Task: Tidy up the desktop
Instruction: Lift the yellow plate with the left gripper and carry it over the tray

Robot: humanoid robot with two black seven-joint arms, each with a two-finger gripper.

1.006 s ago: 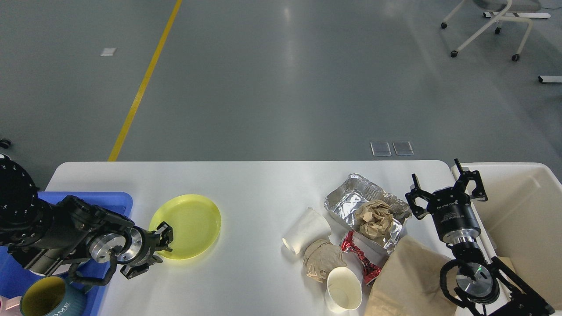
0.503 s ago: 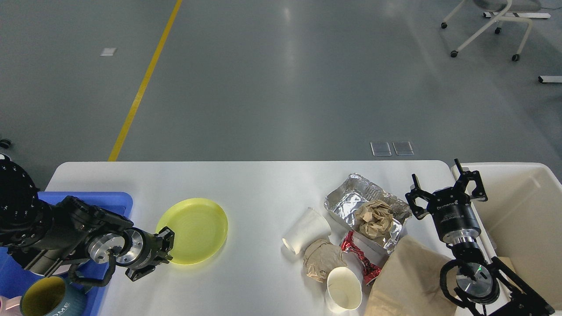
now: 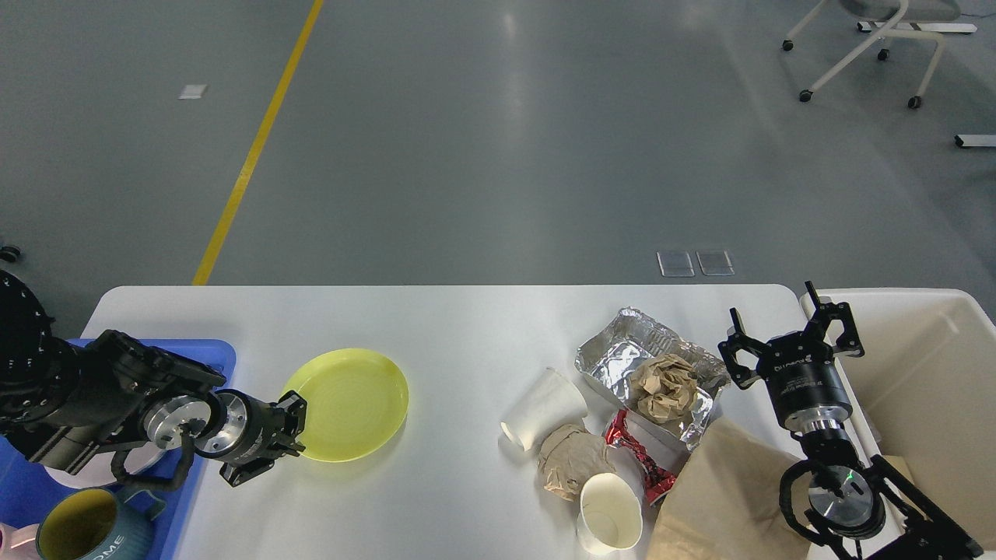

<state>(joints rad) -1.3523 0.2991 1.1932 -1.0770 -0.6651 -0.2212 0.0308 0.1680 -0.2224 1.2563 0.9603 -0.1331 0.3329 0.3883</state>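
the left pincer (image 3: 289, 435) pinches the yellow plate (image 3: 350, 404) on the bench (image 3: 467, 334); next, lift it to the blue tray (image 3: 222, 354). the right pincer (image 3: 790, 330) is spread, holding nothing.

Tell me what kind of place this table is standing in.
Probably a robot lab or workshop hall, not a home or canteen: a wide bare grey floor with a painted yellow line, a wheeled chair frame pushed aside, and a lone white desktop staged with rubbish for sorting.

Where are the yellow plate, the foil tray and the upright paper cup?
yellow plate (image 3: 350, 404), head view, centre of its dish.
foil tray (image 3: 618, 362), head view, crumpled floor.
upright paper cup (image 3: 609, 513), head view, inside of its mouth.
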